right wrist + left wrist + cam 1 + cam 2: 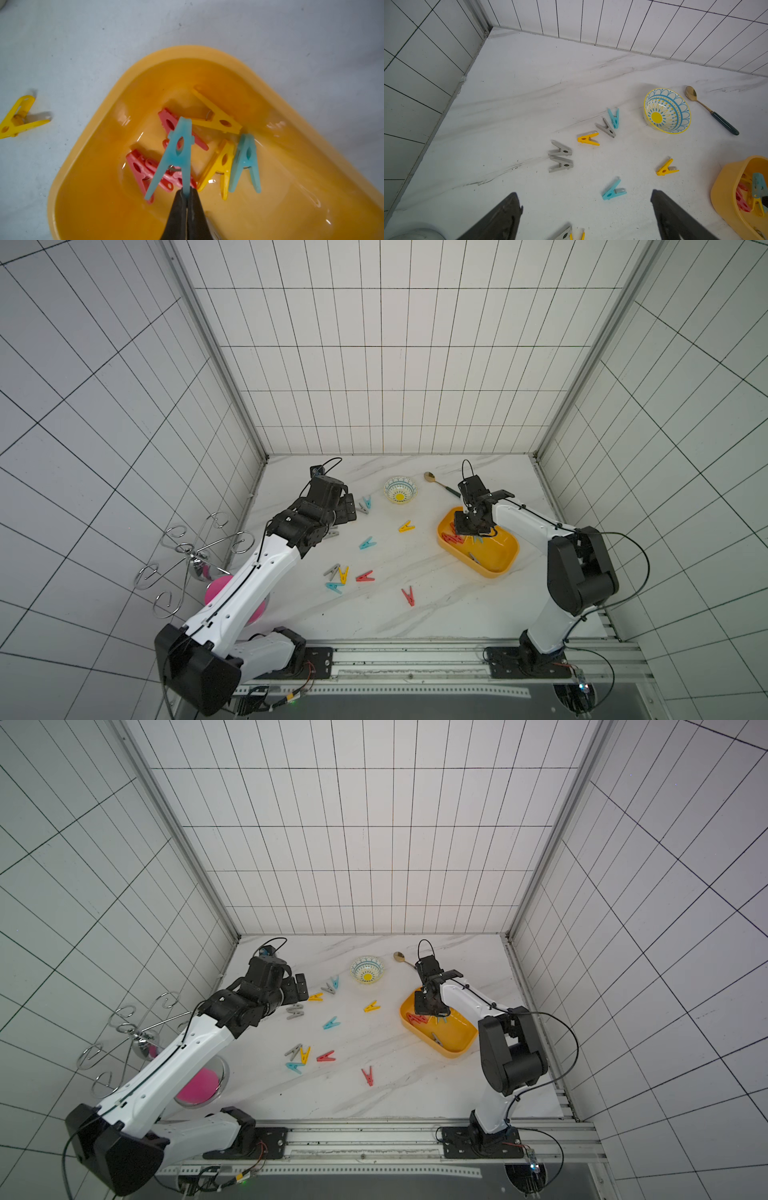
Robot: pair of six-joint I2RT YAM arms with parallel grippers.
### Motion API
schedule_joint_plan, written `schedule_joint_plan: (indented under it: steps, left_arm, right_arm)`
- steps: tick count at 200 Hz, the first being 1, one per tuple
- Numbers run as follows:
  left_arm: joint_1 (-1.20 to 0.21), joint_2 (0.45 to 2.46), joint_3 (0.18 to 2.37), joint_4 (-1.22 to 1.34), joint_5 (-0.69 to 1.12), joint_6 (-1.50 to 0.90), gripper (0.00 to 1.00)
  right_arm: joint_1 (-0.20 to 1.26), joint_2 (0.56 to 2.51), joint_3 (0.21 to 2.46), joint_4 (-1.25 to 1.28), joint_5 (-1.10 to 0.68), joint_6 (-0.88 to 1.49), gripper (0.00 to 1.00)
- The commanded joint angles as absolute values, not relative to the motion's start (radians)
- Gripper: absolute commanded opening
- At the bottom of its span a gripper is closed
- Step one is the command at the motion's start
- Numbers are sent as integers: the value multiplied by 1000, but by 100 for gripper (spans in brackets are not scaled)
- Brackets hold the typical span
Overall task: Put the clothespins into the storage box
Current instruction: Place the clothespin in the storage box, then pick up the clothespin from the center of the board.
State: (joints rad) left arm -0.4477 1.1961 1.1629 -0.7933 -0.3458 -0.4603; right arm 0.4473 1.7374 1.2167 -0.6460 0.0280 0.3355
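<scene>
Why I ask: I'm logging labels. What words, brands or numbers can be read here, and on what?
None readable.
The clothespins, storage box, patterned bowl and spoon carry no lettering; the bowl bears only a blue and yellow pattern.
Nothing else shows legible marks.

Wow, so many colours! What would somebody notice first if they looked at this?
Probably the bright yellow storage box on the right side of the white marble table. There the right pincer pinches one leg of a teal clothespin over the red, yellow and teal ones already inside. Next come the colourful clothespins scattered across the table, with the left pincer wide open near them.
</scene>
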Motion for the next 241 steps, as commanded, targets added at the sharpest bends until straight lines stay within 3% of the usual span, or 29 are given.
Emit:
schedule_joint_plan:
  steps: [1,38,74,101,142,187,241]
  left_arm:
    - [-445,1201,1191,-809,-369,-451,99]
    - [-444,1207,1199,-817,-390,-452,99]
    - [-445,1216,1207,-819,-391,-457,99]
    - [-445,1223,1206,-818,-379,-465,99]
    - [-451,1211,1208,-820,-372,-463,99]
    - [-450,1208,1191,-824,-372,-473,99]
    - [-452,1218,1176,-823,-364,-482,99]
  right_arm:
    - [438,1784,1290,-630,64,344,6]
    - [439,1845,1312,-616,31,348,7]
    - [440,1854,1324,-612,-8,345,15]
    - [438,1806,1328,-647,-1,330,23]
    - [448,1653,1332,-727,15,314,26]
    - [587,1592,1311,-704,-53,342,29]
    - [753,1725,1325,-532,0,496,38]
